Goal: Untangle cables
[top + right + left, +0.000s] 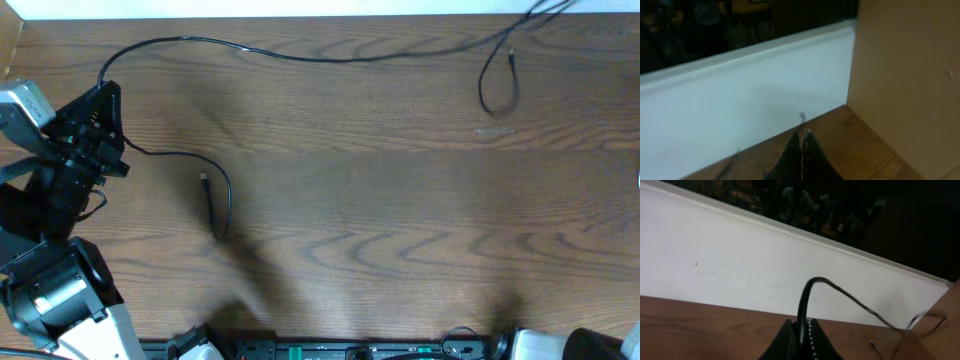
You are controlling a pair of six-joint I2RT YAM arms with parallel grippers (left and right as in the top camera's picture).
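One thin black cable (300, 55) runs from my left gripper (103, 92) along the back of the table to the far right corner, where it loops down to a small plug end (511, 57). A second strand (190, 158) leaves the left gripper area and curls to a plug end (205, 181) left of centre. In the left wrist view my left gripper (801, 325) is shut on the cable (805, 297), which arches up out of the jaws and trails off to the right. My right gripper (801, 135) is shut and empty; it does not show in the overhead view.
A white wall (740, 270) borders the table's back edge. A tan side panel (905, 75) stands at the right end. The arm bases sit along the front edge (300, 350).
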